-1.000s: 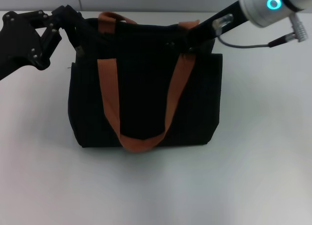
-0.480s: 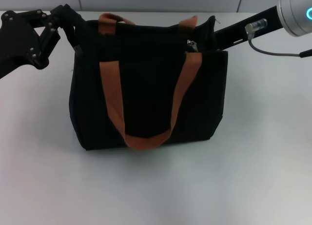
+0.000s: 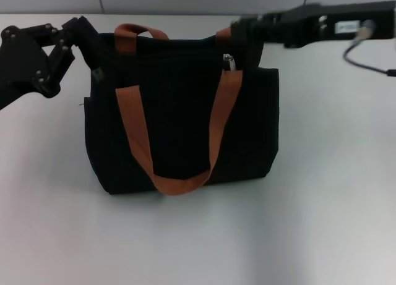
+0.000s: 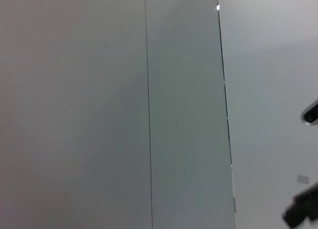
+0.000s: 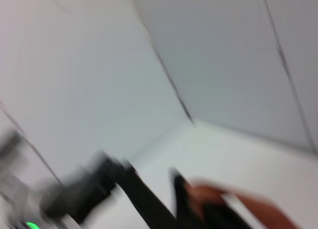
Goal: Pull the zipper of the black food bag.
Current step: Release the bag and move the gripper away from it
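One black food bag (image 3: pixel 185 124) is standing upright on the white desk (image 3: pixel 322 223), with two rust-orange strap handles: one is hanging down the near face in a long loop (image 3: pixel 176 143), and the other is showing only as two short stubs (image 3: pixel 133 31) at the far top edge. One zipper (image 3: pixel 229 62) is sitting on the top edge toward the bag's right end, its silver pull dangling just above the right leg of the near strap. Two tools are working at the bag. The left tool (image 3: pixel 93 47) is pressing against the bag's upper left corner, apparently gripping the fabric there, well apart from the zipper. The right tool (image 3: pixel 247 34) is reaching in level from the right to the bag's top right corner, just beside and slightly behind the zipper; whether its fingers are parted or closed I cannot tell, nor whether they are holding the pull.
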{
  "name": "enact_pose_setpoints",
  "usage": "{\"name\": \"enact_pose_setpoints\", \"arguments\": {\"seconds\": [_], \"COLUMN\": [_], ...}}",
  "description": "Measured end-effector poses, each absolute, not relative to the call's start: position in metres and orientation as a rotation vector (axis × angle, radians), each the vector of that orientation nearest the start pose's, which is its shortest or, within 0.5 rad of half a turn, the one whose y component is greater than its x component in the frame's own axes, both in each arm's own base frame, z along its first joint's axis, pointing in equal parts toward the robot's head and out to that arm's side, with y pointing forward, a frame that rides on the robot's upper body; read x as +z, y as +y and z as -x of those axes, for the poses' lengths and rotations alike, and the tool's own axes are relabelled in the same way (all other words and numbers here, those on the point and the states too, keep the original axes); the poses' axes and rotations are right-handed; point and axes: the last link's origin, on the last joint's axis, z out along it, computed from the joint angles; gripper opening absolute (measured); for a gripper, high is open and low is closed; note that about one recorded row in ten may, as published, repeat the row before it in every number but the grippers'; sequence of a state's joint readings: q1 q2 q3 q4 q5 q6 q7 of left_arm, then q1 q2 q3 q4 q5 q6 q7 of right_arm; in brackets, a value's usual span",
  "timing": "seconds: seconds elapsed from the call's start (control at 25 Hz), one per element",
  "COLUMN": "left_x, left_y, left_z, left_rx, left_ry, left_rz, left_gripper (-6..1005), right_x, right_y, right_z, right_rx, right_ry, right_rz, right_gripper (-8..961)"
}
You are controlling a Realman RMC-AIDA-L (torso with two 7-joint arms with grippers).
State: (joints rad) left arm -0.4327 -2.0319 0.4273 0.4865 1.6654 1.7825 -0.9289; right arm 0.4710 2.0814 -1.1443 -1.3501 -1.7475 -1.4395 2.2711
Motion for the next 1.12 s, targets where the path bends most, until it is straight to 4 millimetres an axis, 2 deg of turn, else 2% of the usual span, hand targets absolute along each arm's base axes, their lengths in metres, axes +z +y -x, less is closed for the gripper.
{"name": "enact_pose_setpoints", "arguments": {"seconds": [0.08, 0.12, 0.24, 0.28, 0.32, 0.36, 0.44, 0.48, 0.52, 0.6, 0.68, 0.8, 0.88, 1.04, 1.08, 1.12], "left_x": [0.06, 0.06, 0.058, 0.057, 0.056, 0.056, 0.053, 0.051, 0.051, 0.049, 0.049, 0.051, 0.054, 0.057, 0.07, 0.087], "left_y": [0.3, 0.3, 0.298, 0.298, 0.297, 0.297, 0.297, 0.297, 0.297, 0.297, 0.296, 0.294, 0.293, 0.292, 0.286, 0.278], "left_z": [0.282, 0.282, 0.284, 0.285, 0.285, 0.285, 0.286, 0.287, 0.287, 0.289, 0.291, 0.294, 0.297, 0.3, 0.305, 0.305], "left_rx": [-1.149, -1.151, -1.151, -1.15, -1.15, -1.149, -1.14, -1.124, -1.124, -1.111, -1.107, -1.099, -1.076, -1.054, -0.996, -0.998], "left_ry": [-0.227, -0.236, -0.275, -0.291, -0.303, -0.309, -0.331, -0.351, -0.351, -0.383, -0.414, -0.451, -0.504, -0.533, -0.591, -0.617], "left_rz": [2.248, 2.251, 2.268, 2.279, 2.287, 2.291, 2.31, 2.33, 2.33, 2.349, 2.352, 2.363, 2.389, 2.413, 2.49, 2.54], "left_gripper": [121, 121, 122, 123, 123, 123, 124, 124, 125, 126, 126, 127, 128, 130, 130, 364], "right_x": [0.057, 0.057, 0.067, 0.071, 0.071, 0.071, 0.064, 0.053, 0.053, 0.039, 0.016, 0.006, -0.003, -0.007, -0.009, -0.01], "right_y": [0.337, 0.337, 0.313, 0.296, 0.296, 0.288, 0.277, 0.266, 0.266, 0.258, 0.249, 0.249, 0.251, 0.252, 0.252, 0.253], "right_z": [-0.145, -0.145, -0.168, -0.186, -0.186, -0.196, -0.213, -0.23, -0.23, -0.244, -0.261, -0.266, -0.268, -0.269, -0.268, -0.267], "right_rx": [1.037, 1.037, 1.247, 1.327, 1.327, 1.347, 1.34, 1.293, 1.293, 1.219, 1.074, 1.011, 0.967, 0.96, 0.962, 0.961], "right_ry": [0.706, 0.706, 0.516, 0.407, 0.407, 0.366, 0.333, 0.301, 0.301, 0.276, 0.263, 0.284, 0.312, 0.327, 0.329, 0.327], "right_rz": [2.742, 2.742, 2.774, 2.799, 2.799, 2.818, 2.86, 2.908, 2.908, 2.954, 3.007, 3.013, 3.002, 2.988, 2.985, 2.983], "right_gripper": [250, 292, 401, 434, 467, 501, 556, 579, 601, 646, 691, 758, 763, 764, 765, 765]}}
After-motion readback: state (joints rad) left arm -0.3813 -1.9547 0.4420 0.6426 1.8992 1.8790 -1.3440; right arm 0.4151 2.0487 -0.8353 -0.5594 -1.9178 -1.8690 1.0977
